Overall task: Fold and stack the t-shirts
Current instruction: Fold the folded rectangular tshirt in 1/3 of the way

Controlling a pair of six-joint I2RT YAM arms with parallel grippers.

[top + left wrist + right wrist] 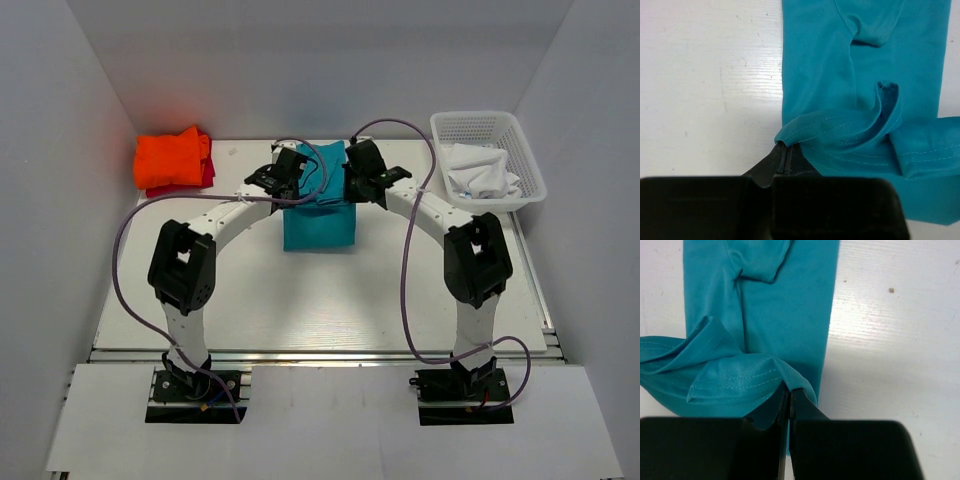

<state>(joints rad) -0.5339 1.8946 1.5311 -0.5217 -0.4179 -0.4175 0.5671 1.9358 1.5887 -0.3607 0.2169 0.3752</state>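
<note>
Now left hand (786,154) and right hand (789,391) each clamped on a teal t-shirt (318,228) hem corner.

— What colour is the shirt at mid-bench?
— The teal t-shirt (318,222) is plain teal-blue, with paler stitching along its hem.
— And far left?
— A bright orange t-shirt (170,157) over a red t-shirt (208,177).
— Far right?
— A white lattice basket (475,127) with white cloth (482,172). The bench (320,300) is white, the fingers (765,170) black, the cables (404,280) purple.

Robot lab cell; plain white walls (60,200) box in the table (320,300).
</note>
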